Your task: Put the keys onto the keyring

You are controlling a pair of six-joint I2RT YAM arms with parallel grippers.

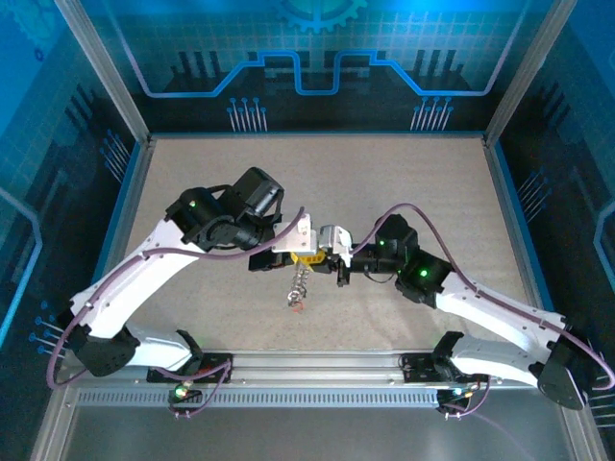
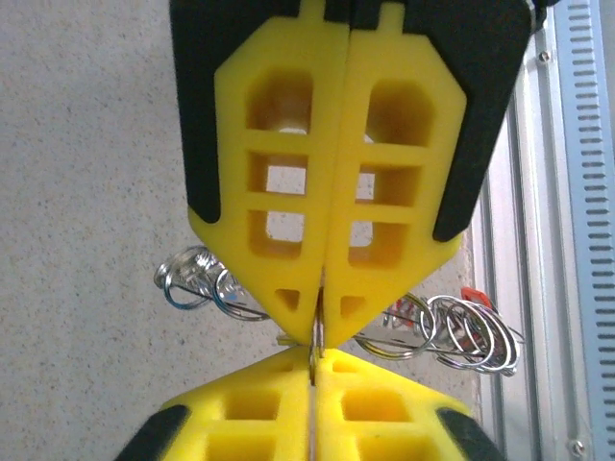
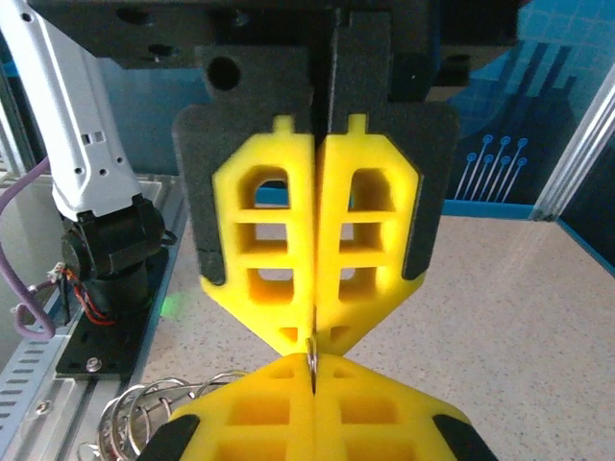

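My left gripper [image 1: 306,254] and right gripper [image 1: 325,255] meet tip to tip above the middle of the table. The left one is opening and the right one is shut on a thin metal loop of the keyring [image 2: 317,351], seen edge-on between the yellow fingers [image 2: 288,192]. In the left wrist view, my right gripper comes down from above and the left one's pads [image 2: 384,413] rise from below. Silvery coils of the keyring [image 2: 471,331] spread to both sides. A red key head [image 2: 470,296] sits among the right-hand coils. From above, the ring bunch [image 1: 297,286] hangs under the grippers with a red key [image 1: 298,307] at its end. The right gripper [image 3: 312,344] pinches the keyring [image 3: 312,357].
The sandy tabletop [image 1: 423,192] has blue walls at the back and sides. A metal rail [image 1: 317,370] runs along the near edge by the arm bases. The left arm's base [image 3: 106,250] stands at the left of the right wrist view.
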